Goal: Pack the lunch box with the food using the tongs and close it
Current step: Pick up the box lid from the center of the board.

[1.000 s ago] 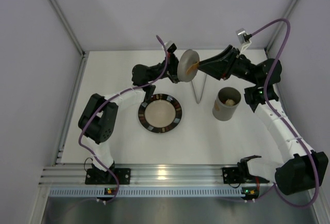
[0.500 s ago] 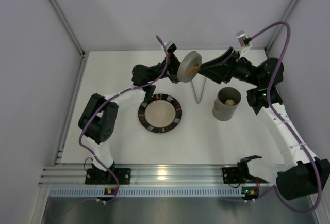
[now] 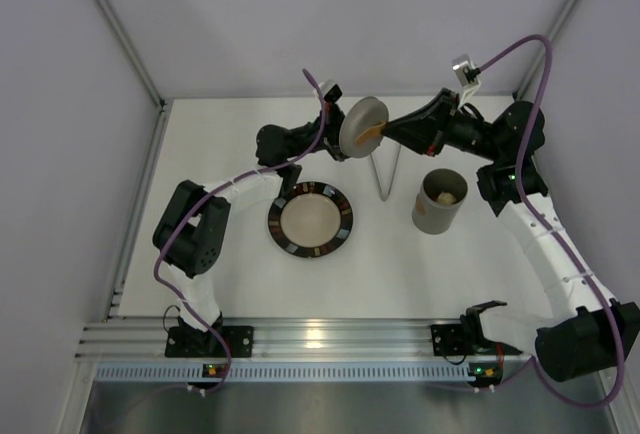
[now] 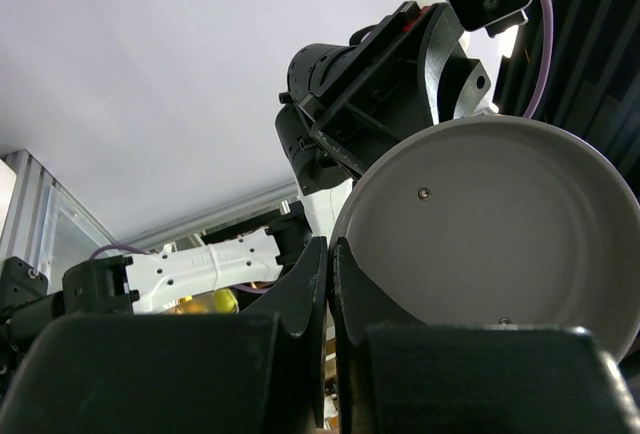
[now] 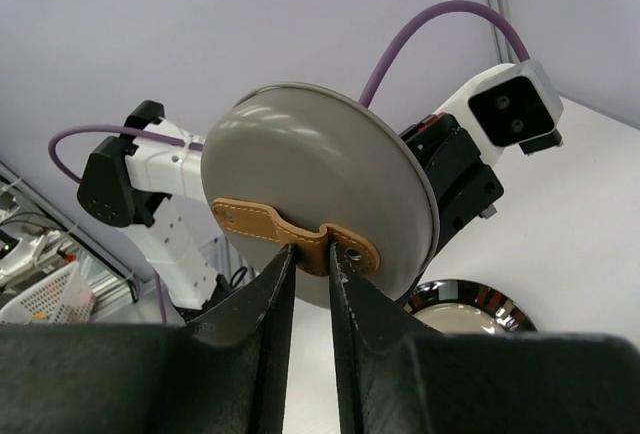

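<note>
Right wrist view, right gripper (image 5: 306, 266) nipping flat tan leather tab (image 5: 248, 221) on smooth round grey lid (image 5: 310, 159), left gripper (image 4: 327, 259) clamped tight on its thin rim, lid aloft, cylindrical grey lunch box (image 3: 436, 218) uncovered beside slim silvery tongs (image 3: 384, 194).

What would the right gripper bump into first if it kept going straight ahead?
The tan strap between its fingers, then the grey lid right behind it, which the left gripper holds by the rim.

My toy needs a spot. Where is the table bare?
Bare: the strip between the plate and the front rail, and the gap between plate and lunch box. Crowded: the back, where the left tool and right tool hold the lid by the tongs.
</note>
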